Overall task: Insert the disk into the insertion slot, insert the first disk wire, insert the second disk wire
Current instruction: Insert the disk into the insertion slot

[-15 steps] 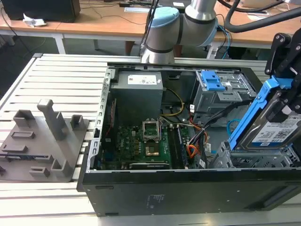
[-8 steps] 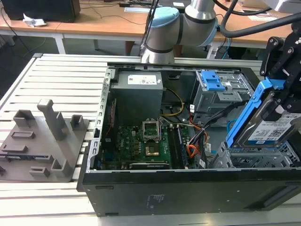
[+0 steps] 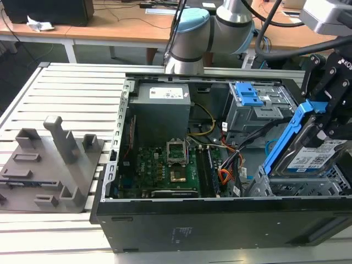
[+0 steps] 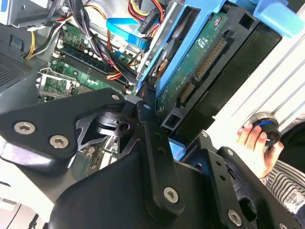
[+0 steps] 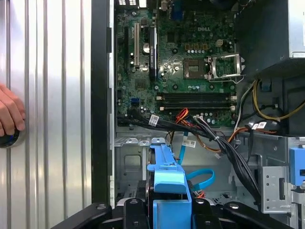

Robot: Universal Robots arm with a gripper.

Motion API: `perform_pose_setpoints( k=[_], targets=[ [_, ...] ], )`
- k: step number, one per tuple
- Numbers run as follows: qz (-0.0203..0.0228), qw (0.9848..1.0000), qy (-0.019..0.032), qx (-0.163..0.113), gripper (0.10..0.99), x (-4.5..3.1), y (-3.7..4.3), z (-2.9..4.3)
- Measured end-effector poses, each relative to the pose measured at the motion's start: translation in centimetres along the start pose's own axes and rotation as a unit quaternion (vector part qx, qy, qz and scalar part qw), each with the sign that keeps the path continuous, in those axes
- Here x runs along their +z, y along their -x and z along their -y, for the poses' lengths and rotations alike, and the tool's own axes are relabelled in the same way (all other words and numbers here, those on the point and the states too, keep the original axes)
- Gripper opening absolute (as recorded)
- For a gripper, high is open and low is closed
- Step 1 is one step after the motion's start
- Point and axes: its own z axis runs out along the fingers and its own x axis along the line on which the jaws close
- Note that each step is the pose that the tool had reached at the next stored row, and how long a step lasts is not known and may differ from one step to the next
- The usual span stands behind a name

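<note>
The disk [image 3: 311,158] sits in its blue carrier [image 3: 285,140] at the near corner of the computer case [image 3: 220,223], on the exterior view's right. It is tilted, with one end raised and the other down at the top of the insertion slot [image 3: 297,188]; it is not seated flat in the cage. The gripper [image 3: 318,118] is closed on the raised end and grips the disk by the carrier.

The exterior view shows the labelled top face of the disk. The second wrist view shows the opposite face, with the green circuit board [image 4: 205,52] and one black finger [image 4: 147,112] pressed against the carrier edge. The first wrist view shows the carrier end-on, with the second disk wire [image 5: 202,177] curled in a loop just beside it inside the case. That light blue cable is unplugged at its visible end.

Both wrist views show a person's hand [image 5: 8,114] resting on a round knob [image 4: 267,126] outside the case; the second wrist view adds a striped sleeve [image 4: 286,188].

The case lies open on a slatted metal table [image 3: 71,93], motherboard [image 3: 165,165] facing up. A grey moulded fixture [image 3: 55,165] rests near the table edge on the exterior view's left. Wooden desks [image 3: 110,30] stand behind the table.
</note>
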Motion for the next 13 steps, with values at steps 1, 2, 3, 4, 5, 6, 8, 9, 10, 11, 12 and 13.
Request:
perform_pose_setpoints(
  k=[1,2,3,4,5,6,8,9,10,11,12,13],
  targets=[
    [0.0,1.0,0.0001,0.0,0.365,0.31,0.0,0.01],
    [0.0,1.0,0.0001,0.0,0.365,0.53,0.01,0.02],
    [0.0,1.0,0.0001,0.0,0.365,0.64,0.0,0.02],
    [0.0,1.0,0.0001,0.0,0.365,0.72,0.0,0.03],
    [0.0,1.0,0.0001,0.0,0.365,0.92,0.01,0.04],
    [0.0,1.0,0.0001,0.0,0.365,1.12,0.01,0.05],
    [-0.0001,1.0,0.0001,0.0,0.365,1.43,0.01,0.06],
    [-0.0001,1.0,0.0001,0.0,0.365,1.52,0.01,0.06],
    [0.0,1.0,0.0001,0.0,0.365,1.6,0.01,0.07],
    [0.0,1.0,0.0001,0.0,0.365,1.76,0.01,0.07],
    [0.0,1.0,0.0001,0.0,0.365,1.89,0.01,0.08],
    [0.0,1.0,0.0001,0.0,0.365,1.99,0.01,0.08]
  ],
)
